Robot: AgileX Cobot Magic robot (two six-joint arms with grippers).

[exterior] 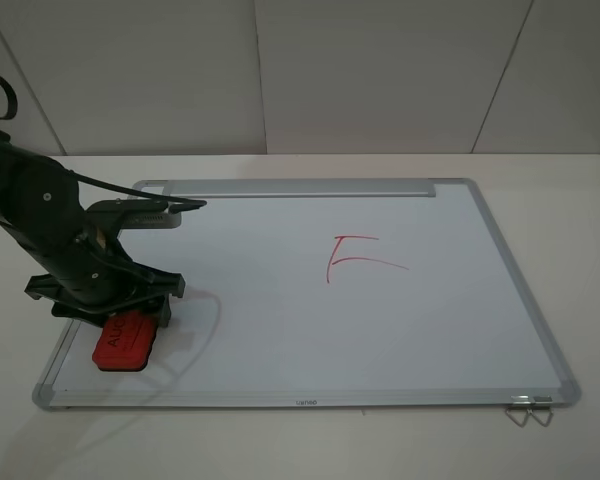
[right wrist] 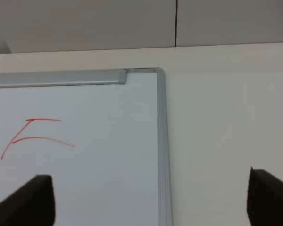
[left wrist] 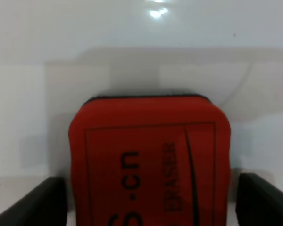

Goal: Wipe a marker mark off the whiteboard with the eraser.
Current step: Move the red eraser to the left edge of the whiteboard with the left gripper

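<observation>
The eraser, a red block with black print, lies flat on the whiteboard near its front left corner. My left gripper hangs just over it, open. In the left wrist view the eraser fills the space between the two dark fingers, with a thin gap on each side. No three-bar "E" marker mark shows in any view. My right gripper is open, facing the board's right edge, and holds nothing; it is out of the high view.
A red F-like mark with two bars sits right of the board's middle, also the F-like mark in the right wrist view. The silver tray strip runs along the far edge. A metal clip lies at the front right corner.
</observation>
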